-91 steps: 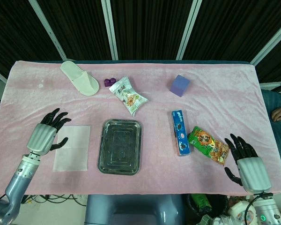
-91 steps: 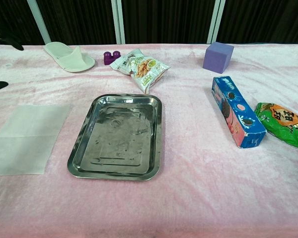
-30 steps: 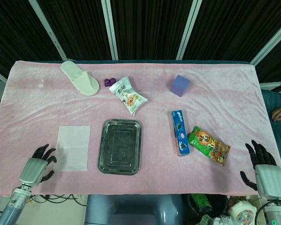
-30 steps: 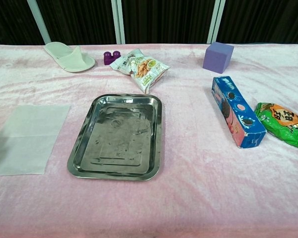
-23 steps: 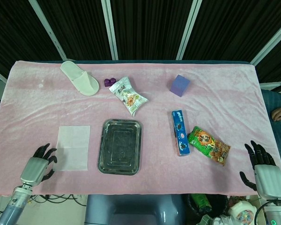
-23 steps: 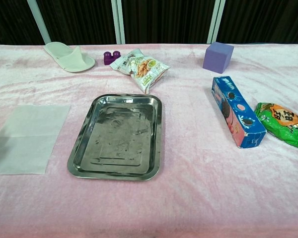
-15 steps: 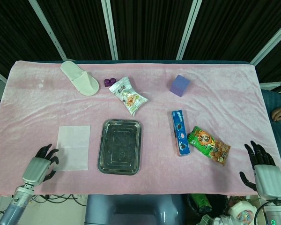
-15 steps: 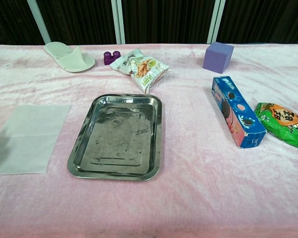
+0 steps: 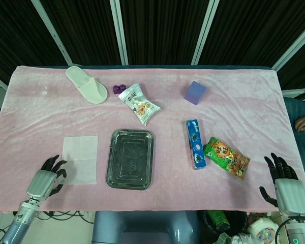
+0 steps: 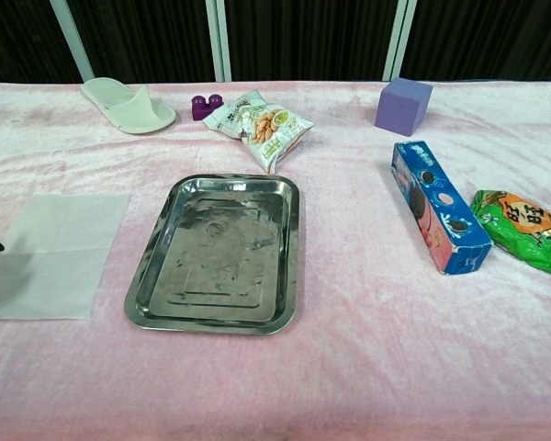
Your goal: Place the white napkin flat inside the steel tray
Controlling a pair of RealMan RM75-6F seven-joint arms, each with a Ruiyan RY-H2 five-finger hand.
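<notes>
The white napkin point(image 9: 80, 159) lies flat on the pink bench point(image 9: 234, 107), just to the left of the steel tray point(image 9: 130, 158). It is not in the tray yet. Its long side runs away from me, the same way the tray's long side runs.

My left hand point(image 9: 46, 180) is down at the near edge of the bench, right by the napkin's near left corner. It holds nothing and its fingers are spread apart. From this hand the napkin lies a little forward and to the right, and the tray is further right, past the napkin.

My right hand point(image 9: 283, 185) is far off on the other side, also holding nothing, fingers apart. So I think my left hand should do the job, since it is much nearer.
</notes>
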